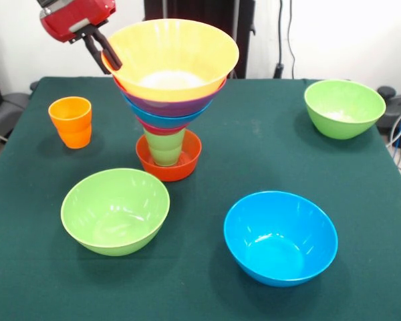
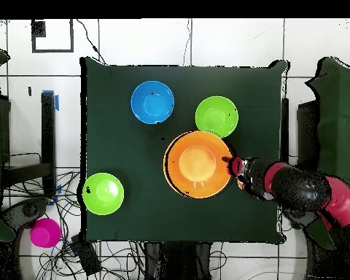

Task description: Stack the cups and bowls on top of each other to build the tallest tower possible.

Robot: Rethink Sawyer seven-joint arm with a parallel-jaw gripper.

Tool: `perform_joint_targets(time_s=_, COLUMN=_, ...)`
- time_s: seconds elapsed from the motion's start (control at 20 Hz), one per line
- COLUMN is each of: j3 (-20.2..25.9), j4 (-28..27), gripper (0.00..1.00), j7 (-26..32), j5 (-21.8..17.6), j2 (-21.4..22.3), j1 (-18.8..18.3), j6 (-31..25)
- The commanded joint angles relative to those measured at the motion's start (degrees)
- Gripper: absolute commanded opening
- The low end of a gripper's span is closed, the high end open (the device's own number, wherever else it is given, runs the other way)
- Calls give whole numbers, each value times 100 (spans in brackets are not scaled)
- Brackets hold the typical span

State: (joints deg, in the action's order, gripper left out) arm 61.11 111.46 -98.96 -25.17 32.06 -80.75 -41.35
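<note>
Green table (image 1: 267, 140): hand (image 1: 110, 61) pinching tower's (image 1: 168, 114) top yellow bowl (image 1: 170, 57) rim, fingertips partly hidden.

No text, label, brand, number or sign can be read in either view; the bowls, the cups, the tower and the green table cloth show plain colour only, and the red housing of the arm carries no lettering that can be made out
</note>
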Motion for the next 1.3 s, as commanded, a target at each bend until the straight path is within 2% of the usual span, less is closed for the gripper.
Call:
perform_joint_targets(time_s=0.05, j3=-35, j4=-11, gripper=0, j7=502, j5=-182, j2=41, j1=305, j6=4)
perform_joint_targets(time_s=1.3, j3=-43, j4=-69, gripper=0, j7=529, j5=-173, j2=8, j1=306, j6=-13)
